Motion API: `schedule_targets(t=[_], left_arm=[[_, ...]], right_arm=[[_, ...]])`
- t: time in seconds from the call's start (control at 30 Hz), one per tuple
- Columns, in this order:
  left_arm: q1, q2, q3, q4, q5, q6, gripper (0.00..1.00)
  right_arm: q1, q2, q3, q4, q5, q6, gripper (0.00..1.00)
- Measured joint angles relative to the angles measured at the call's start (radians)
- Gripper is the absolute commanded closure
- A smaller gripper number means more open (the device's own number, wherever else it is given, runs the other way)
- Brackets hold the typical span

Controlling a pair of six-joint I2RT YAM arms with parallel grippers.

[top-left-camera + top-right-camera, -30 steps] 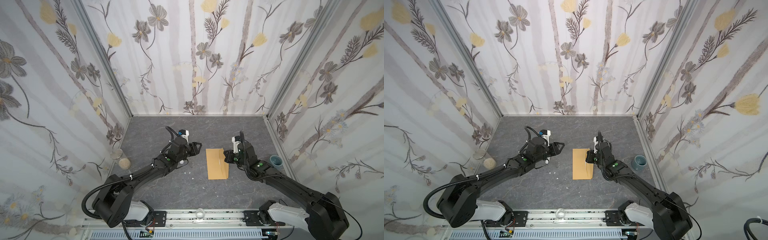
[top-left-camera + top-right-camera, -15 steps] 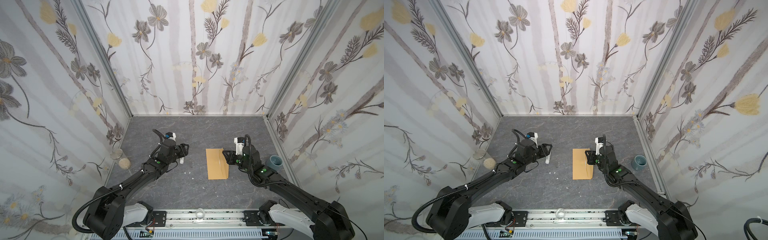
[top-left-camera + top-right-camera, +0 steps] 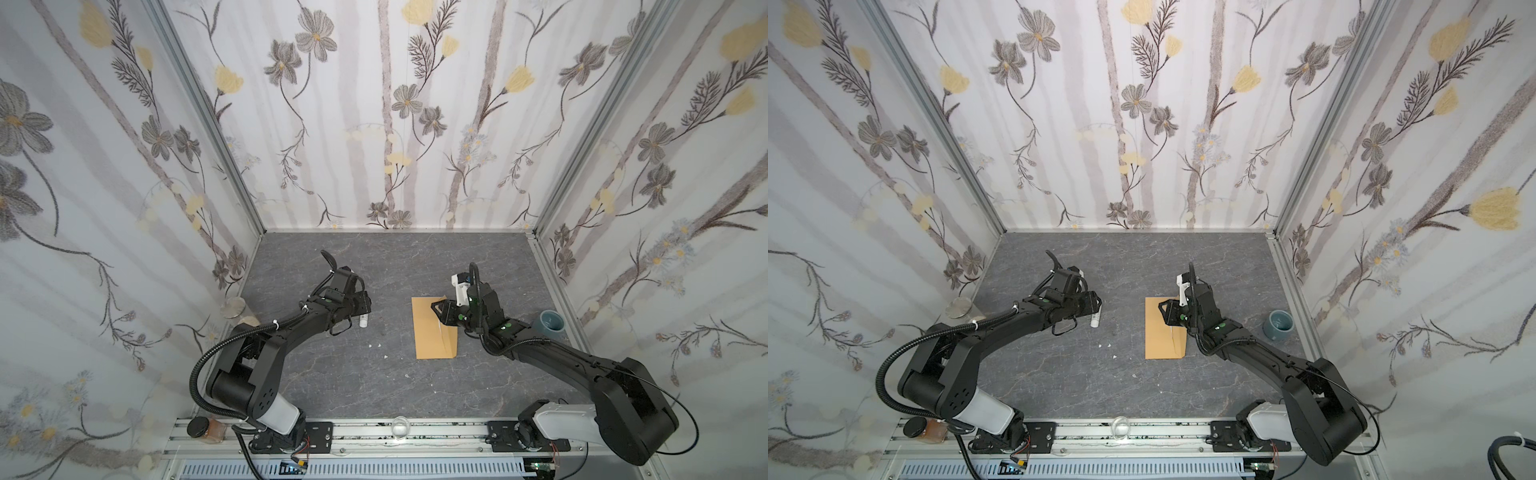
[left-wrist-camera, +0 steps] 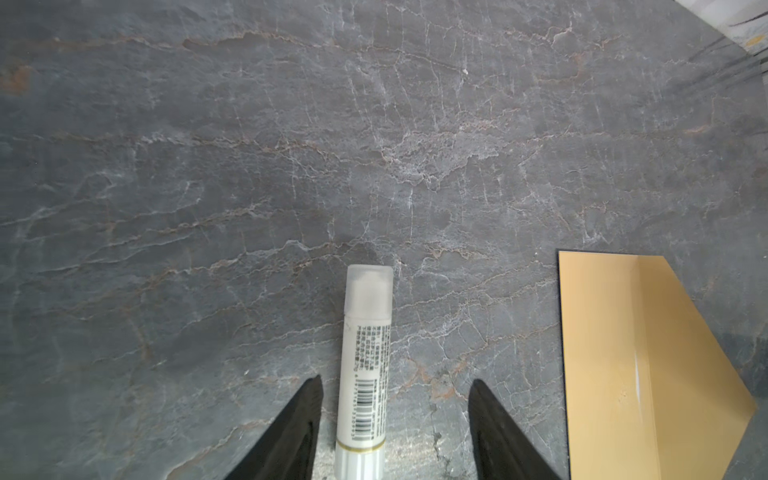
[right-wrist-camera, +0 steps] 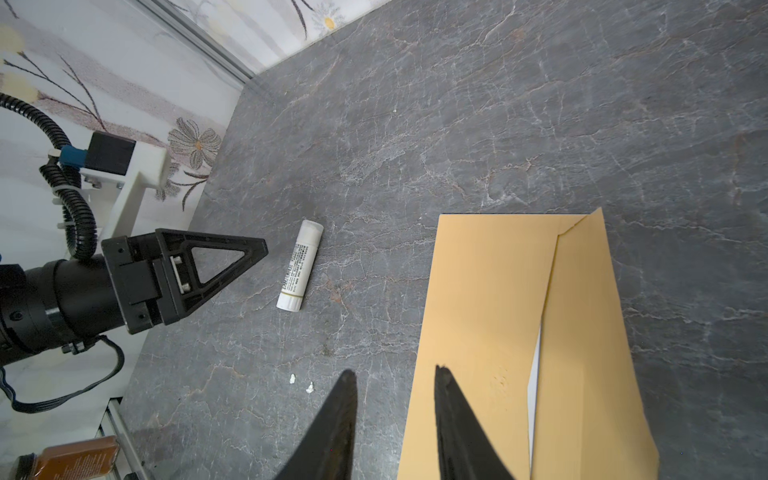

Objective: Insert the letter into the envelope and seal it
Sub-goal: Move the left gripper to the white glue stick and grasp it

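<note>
The tan envelope (image 3: 432,332) (image 3: 1160,336) lies flat mid-table, its flap folded over along one long side. A thin white strip of the letter (image 5: 535,365) shows at the flap's edge; the rest of it is hidden. My right gripper (image 3: 437,309) (image 5: 395,372) hovers open at the envelope's far end, one finger over the paper (image 5: 498,299) and one over the table, nothing between them. My left gripper (image 3: 362,306) (image 4: 395,380) is open above a small white glue stick (image 3: 363,321) (image 4: 365,357), which lies loose on the table.
A blue-grey cup (image 3: 549,326) (image 3: 1280,326) stands by the right wall. Two jars (image 3: 237,311) sit against the left wall. Small white crumbs (image 3: 376,345) (image 5: 301,383) dot the dark slate tabletop (image 3: 374,382). A brown jar (image 3: 208,429) rests on the front rail.
My left gripper drew back leftward and the glue stick still lies on the table. My right gripper went from shut to open and moved slightly left over the envelope's far end.
</note>
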Motion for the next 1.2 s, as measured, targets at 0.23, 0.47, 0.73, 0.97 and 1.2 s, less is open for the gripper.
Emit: schedule_targets(t=[0.23,0.47,0.73,0.97,1.2], left_arm=[[-0.004,0.062,0.044,-0.074,-0.012,0.03,0.46],[-0.021,0.138,0.111,-0.123,-0.026,0.053,0.49],[-0.053,0.22,0.179,-0.185,-0.059,0.084,0.51],[-0.074,0.257,0.218,-0.241,-0.112,0.105,0.53],[-0.087,0.275,0.232,-0.282,-0.149,0.108,0.58]], right_arm=[[-0.029,0.054,0.011,0.026,-0.052,-0.007,0.66],[-0.065,0.086,0.011,0.059,-0.095,-0.007,0.66],[-0.084,0.106,0.006,0.07,-0.123,-0.006,0.66],[-0.099,0.12,0.005,0.101,-0.134,0.005,0.67],[-0.105,0.162,0.011,0.105,-0.157,0.02,0.67]])
